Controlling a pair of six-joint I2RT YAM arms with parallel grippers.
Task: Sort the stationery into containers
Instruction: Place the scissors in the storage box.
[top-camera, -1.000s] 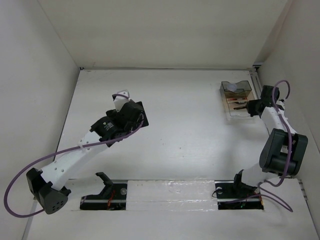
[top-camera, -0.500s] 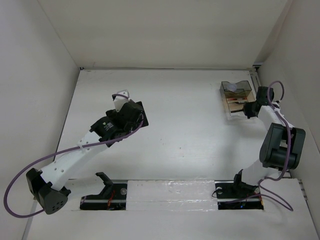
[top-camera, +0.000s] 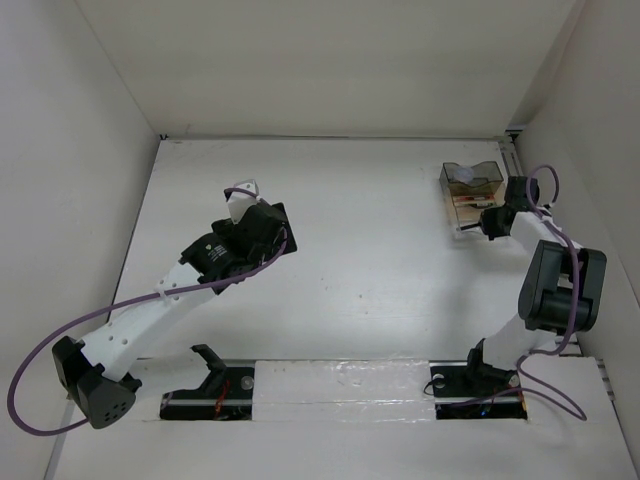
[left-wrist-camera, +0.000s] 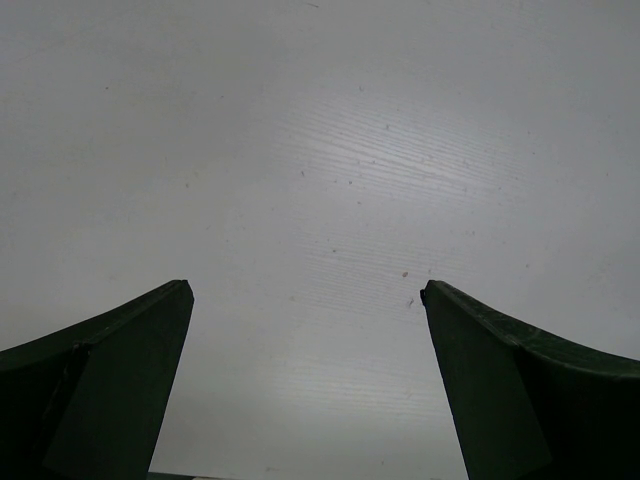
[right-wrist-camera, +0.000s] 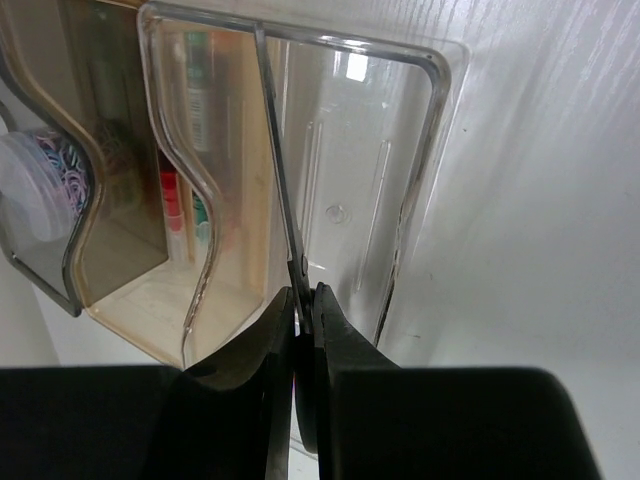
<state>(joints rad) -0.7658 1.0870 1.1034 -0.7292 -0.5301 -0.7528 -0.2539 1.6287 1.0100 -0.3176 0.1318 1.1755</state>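
Movement in the last second belongs to the right arm alone: its wrist has slid a little leftward and nearer, away from the side wall (top-camera: 590, 130), so the right pincer (top-camera: 491, 222) now hangs over the near end of the organiser (top-camera: 487, 181) rather than just beside it, and the elbow has folded in closer. The left arm has not stirred; the left pincer (left-wrist-camera: 305, 300) stands wide apart over bare counter (top-camera: 350, 250), holding nothing. In the right wrist view the black fingers are pressed together on the scissors (right-wrist-camera: 283, 190), whose thin silver blade runs from the fingertips out across the clear, shallow front compartment toward the corner where it meets the wavy brown divider. The handles are hidden by the fingers, and I cannot tell whether the blade tips touch the plastic. The shift probably means the scissors are being lined up for release into that front compartment, the one section that looks unoccupied. A red-and-white pen (right-wrist-camera: 170, 205) already lies in the middle section and a clear round tub of small coloured clips sits in the rear one, so the sort looks nearly finished. Room is tight. The organiser stands near the counter's far right corner, with the side wall just beyond the arm, and the compartment's raised rim runs along both sides of the blade. Open space lies to the left, toward the middle of the counter, well apart from the left arm.
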